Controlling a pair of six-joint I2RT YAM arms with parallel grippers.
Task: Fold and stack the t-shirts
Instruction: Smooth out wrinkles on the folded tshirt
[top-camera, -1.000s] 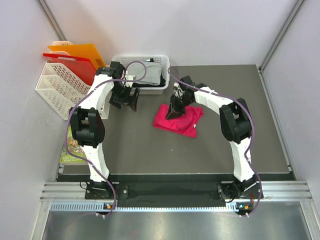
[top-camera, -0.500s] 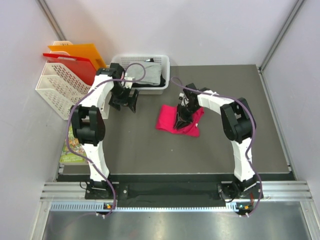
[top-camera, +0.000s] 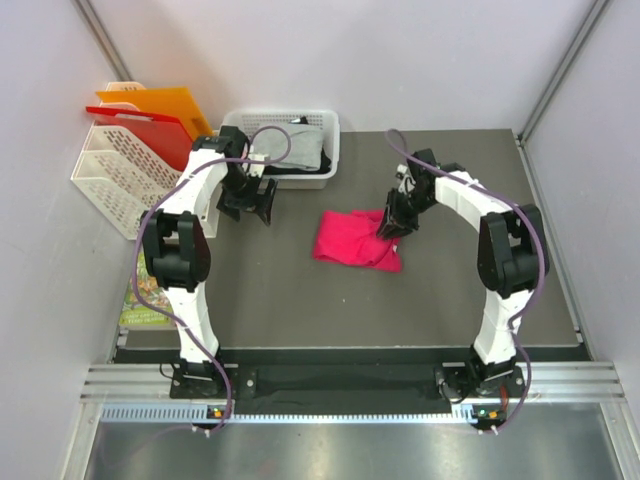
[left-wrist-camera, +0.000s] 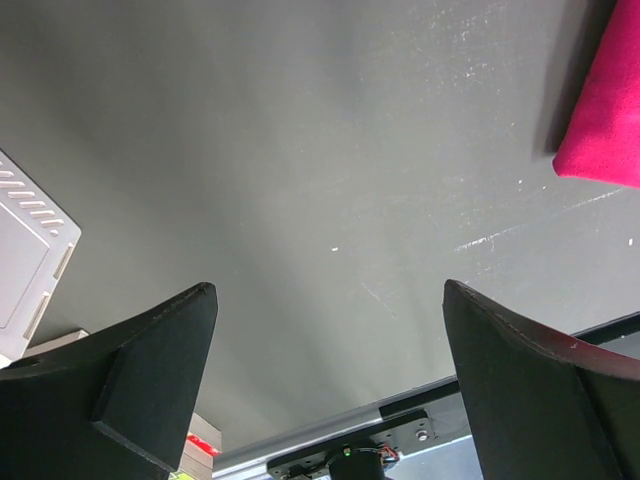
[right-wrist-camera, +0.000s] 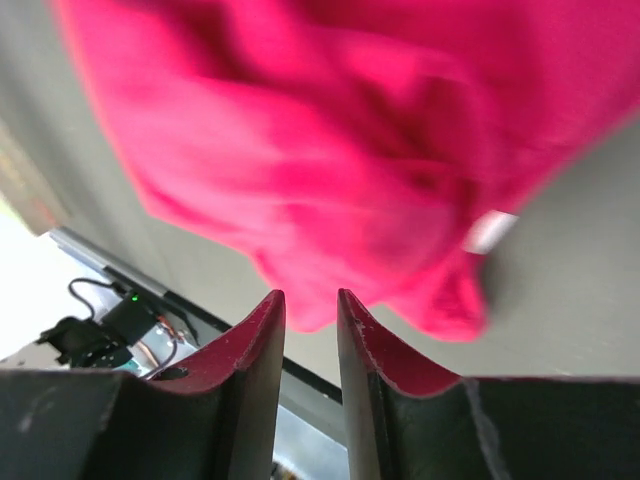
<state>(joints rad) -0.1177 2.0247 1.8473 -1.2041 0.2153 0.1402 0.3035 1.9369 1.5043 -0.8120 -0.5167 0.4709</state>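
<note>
Right gripper (top-camera: 387, 229) at pink t-shirt (top-camera: 346, 243)

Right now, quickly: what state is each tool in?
Left tool: open wide, holding nothing.
Right tool: narrowly apart at the pink-red t-shirt edge; whether it grips cannot be told.

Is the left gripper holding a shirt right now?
No, the left gripper is wide open above the table with nothing in it.

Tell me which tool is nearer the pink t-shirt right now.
Right. The right tool is at the right edge of the pink t-shirt; the left tool hangs apart, beside the white basket.
</note>
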